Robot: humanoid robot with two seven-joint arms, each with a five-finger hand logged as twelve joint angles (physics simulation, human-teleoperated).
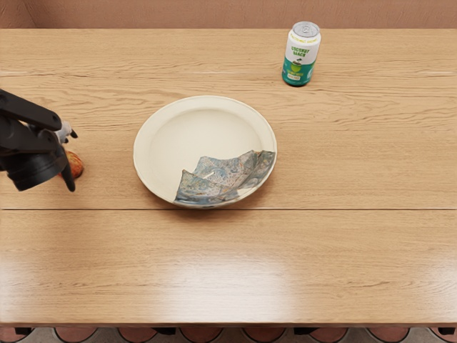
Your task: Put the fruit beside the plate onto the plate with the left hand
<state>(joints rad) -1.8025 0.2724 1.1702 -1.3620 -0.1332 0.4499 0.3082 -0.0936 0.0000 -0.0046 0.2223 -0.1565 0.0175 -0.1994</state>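
A cream plate (pixel 178 136) with a blue-grey patterned patch lies in the middle of the wooden table. Left of it, an orange-red fruit (pixel 76 165) rests on the table, mostly hidden behind my left hand (pixel 63 153). The black hand comes in from the left edge and sits right over the fruit, with fingers curled down around it. Whether the fingers press on the fruit is not visible. The fruit is still on the table surface, a short way from the plate's left rim.
A green and white drink can (pixel 300 53) stands upright at the back, right of the plate. The table's front edge (pixel 228 323) runs along the bottom of the view.
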